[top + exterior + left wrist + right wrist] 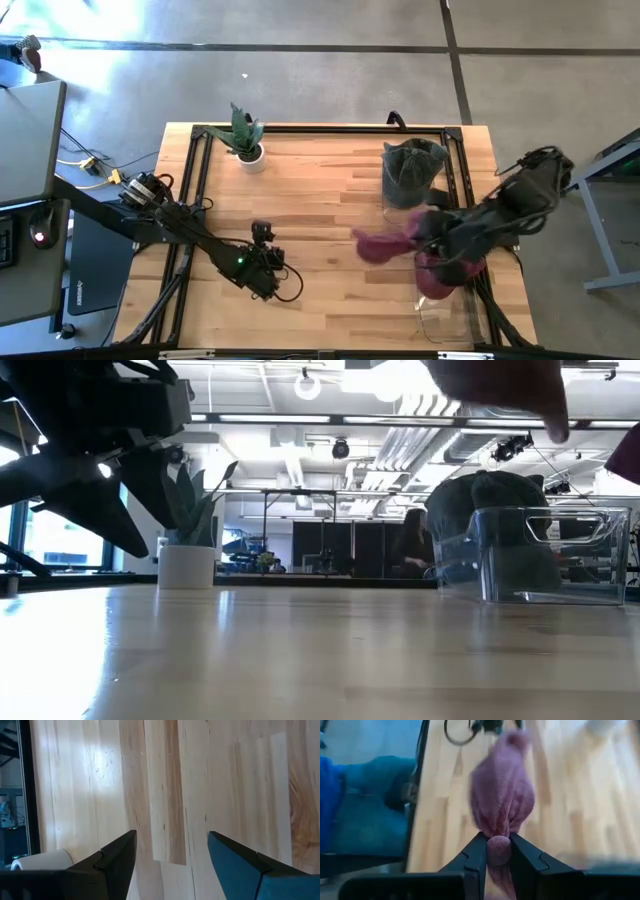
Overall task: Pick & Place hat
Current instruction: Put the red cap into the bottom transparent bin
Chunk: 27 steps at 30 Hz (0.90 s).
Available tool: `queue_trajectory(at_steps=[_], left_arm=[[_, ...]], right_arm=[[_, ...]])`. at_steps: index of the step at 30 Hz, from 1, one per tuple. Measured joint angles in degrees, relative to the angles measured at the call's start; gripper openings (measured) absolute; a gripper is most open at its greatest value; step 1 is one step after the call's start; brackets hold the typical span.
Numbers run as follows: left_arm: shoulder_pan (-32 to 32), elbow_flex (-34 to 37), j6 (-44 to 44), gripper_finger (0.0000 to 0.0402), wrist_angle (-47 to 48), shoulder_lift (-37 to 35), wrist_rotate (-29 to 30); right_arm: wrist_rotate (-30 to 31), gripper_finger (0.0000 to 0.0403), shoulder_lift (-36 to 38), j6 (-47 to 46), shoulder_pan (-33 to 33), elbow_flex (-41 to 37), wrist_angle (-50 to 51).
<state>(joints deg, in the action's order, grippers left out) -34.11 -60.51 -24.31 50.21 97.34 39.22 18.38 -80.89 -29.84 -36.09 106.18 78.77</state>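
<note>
- Left gripper (268, 283) rests low over the table's (320, 200) near-left part, fingers spread apart with nothing between them; it waits.
- Potted plant (244, 140) stands near the far-left edge.
- Right gripper (496, 851) is clamped on a mauve knitted hat (380, 245), which hangs in the air right of centre.
- Clear bins (440, 310) sit along the right side; the far one holds a dark hat (410, 170).
- Progress, as I judge it: picking looks done, while setting the mauve one down remains.
</note>
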Motion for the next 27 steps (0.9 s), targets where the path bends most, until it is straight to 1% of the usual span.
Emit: queue_trajectory(at_steps=[5, 10, 13, 19, 23, 27], left_arm=[[-0.02, 0.0, -0.01, 0.0237, -0.78, 0.0, 0.33], [-0.02, 0.0, -0.01, 0.0237, -1.21, 0.0, 0.38], [-0.02, 0.0, -0.02, 0.0237, -1.81, 0.0, 0.42], [-0.02, 0.0, -0.01, 0.0237, -2.63, 0.0, 1.56], [0.01, 0.0, 0.93, 0.0237, -3.27, 0.0, 2.42], [0.01, 0.0, 3.56, 0.0237, -5.62, 0.01, 4.58]], right_arm=[[-1.37, 0.0055, 2.74, -15.97, -6.13, 0.3, 6.38], [0.8, 0.0055, 4.12, -31.85, -12.31, 0.22, 11.49], [1.26, 0.0055, 4.37, -37.02, -15.71, -0.01, 10.98], [4.63, 0.0055, 4.1, -48.82, -22.29, -2.06, 11.12], [2.61, 0.0055, 4.22, -57.55, -25.96, -6.45, 11.31], [1.28, 0.0055, 4.2, -64.41, -28.87, -10.13, 11.34]])
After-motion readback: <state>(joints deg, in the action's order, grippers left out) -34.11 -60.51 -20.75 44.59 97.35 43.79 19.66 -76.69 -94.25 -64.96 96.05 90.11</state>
